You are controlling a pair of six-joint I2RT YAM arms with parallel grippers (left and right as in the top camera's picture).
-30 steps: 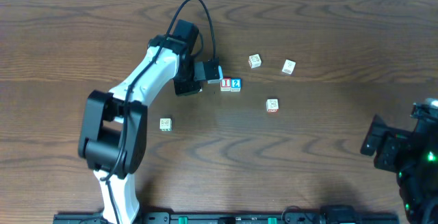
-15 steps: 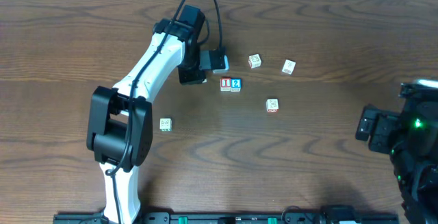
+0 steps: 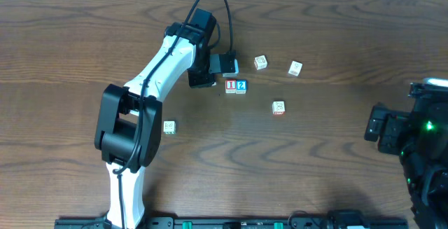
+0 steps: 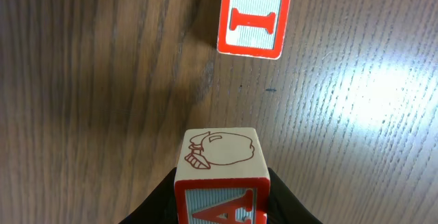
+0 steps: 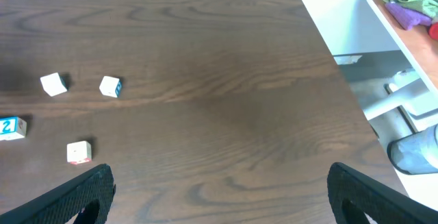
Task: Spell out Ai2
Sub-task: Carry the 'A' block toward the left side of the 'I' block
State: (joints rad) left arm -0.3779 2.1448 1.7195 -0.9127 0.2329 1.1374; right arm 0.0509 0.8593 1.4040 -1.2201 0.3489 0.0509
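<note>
**A in hand, gap to close**

Left gripper (image 4: 222, 207) clamps the A cube (image 4: 220, 172), near the I cube (image 4: 253, 22), which touches the 2 cube (image 3: 241, 85). A crooked descent could shunt that pair. Right gripper (image 5: 219, 200) gapes wide, idle.

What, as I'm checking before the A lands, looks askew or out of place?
Nothing spilled or damaged. I cube and 2 cube sit flush together; A cube is held in the left gripper, not yet placed. Only the spare cream cubes lie scattered at odd angles.
</note>
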